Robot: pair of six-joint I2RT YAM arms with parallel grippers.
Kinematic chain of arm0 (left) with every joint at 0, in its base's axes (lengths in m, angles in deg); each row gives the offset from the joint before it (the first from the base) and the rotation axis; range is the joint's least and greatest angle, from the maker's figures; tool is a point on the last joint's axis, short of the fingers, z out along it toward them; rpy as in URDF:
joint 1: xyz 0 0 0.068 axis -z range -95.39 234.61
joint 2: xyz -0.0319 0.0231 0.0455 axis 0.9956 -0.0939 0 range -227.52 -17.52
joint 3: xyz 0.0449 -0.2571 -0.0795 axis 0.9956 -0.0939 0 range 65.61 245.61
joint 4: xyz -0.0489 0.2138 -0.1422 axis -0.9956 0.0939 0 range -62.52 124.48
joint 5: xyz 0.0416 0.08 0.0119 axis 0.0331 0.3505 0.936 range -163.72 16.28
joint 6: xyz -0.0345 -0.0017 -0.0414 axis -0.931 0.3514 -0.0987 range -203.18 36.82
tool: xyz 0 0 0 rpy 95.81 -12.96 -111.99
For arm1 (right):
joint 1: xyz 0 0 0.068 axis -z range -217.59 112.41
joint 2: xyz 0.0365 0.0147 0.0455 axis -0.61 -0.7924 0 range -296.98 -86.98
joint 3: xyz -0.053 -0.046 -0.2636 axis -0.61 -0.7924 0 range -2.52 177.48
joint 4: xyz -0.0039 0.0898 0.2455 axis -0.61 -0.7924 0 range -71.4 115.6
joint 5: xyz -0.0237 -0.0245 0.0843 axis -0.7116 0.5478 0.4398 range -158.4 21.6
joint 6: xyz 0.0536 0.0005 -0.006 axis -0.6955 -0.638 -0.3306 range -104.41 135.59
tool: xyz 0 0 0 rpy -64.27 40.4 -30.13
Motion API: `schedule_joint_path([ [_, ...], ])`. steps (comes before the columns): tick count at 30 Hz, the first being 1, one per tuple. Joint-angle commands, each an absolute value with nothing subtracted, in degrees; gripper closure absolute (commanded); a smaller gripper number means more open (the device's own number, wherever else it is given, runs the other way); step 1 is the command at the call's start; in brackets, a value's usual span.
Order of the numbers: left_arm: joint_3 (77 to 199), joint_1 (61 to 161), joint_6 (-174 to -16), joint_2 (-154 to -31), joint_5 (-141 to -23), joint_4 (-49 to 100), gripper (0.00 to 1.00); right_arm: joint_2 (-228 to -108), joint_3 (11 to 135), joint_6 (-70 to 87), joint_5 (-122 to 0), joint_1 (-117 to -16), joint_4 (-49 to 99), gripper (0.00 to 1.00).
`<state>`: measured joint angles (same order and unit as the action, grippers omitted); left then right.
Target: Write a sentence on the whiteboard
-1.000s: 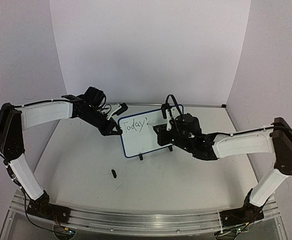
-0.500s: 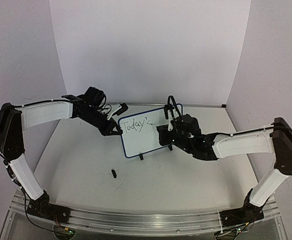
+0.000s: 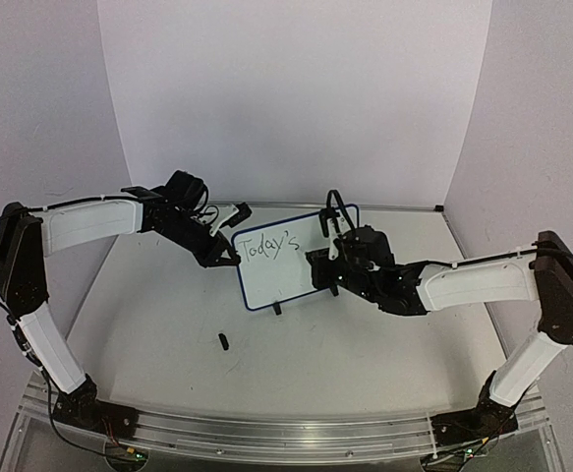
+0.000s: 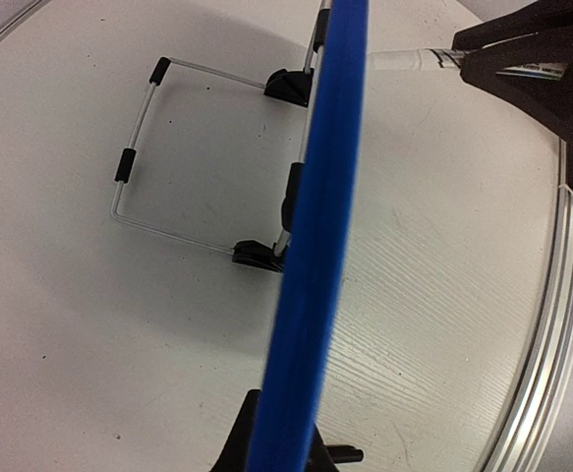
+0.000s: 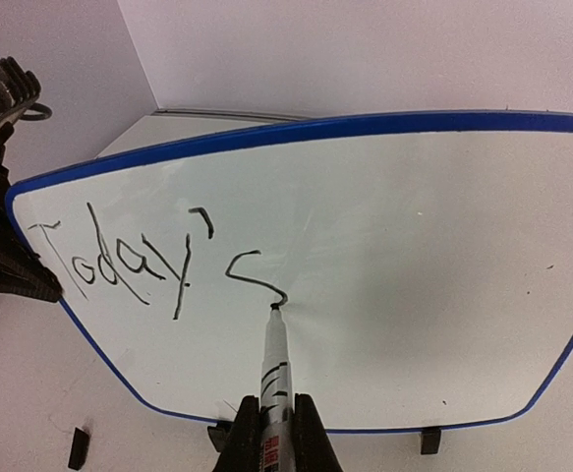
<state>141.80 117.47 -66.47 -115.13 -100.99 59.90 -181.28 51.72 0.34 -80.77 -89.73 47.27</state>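
Clamping a marker (image 5: pixel 274 369), the right claw (image 5: pixel 274 431) holds its tip on the sentence (image 5: pixel 134 261); left claw (image 4: pixel 284 455) pinches the whiteboard (image 5: pixel 414 256).

Soft even light, faint shadows, whiteboard (image 4: pixel 311 256) blurred (close-up)

Pale lilac flat-panelled backdrop (image 3: pixel 296 98) on three sides; white tabletop (image 3: pixel 168 315); aluminium rail (image 3: pixel 266 429) along near edge

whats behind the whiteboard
Behind the whiteboard, the left wrist view shows a thin wire stand resting on the table, joined to the board by black clips. In the top and right wrist views the board covers it.
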Motion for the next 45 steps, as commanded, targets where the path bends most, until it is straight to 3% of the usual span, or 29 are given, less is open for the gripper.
schedule_joint_path([
  [1,142.77,117.96,-64.57,-117.49,-97.34,62.37,1.0,-181.59,52.98,1.03,-78.6,-89.53,48.36,1.0],
  [9,142.71,118.01,-64.6,-117.46,-97.18,62.47,1.0,-181.14,52.91,0.92,-75.57,-89.5,50.63,1.0],
  [20,142.78,118.04,-64.53,-117.28,-96.95,62.53,1.0,-171.37,46.3,0.09,-75.79,-87.56,52.82,1.0],
  [45,142.78,118.26,-64.38,-117.54,-96.68,62.72,1.0,-174.39,47.22,-2.16,-69.08,-79.64,55.27,1.0],
])
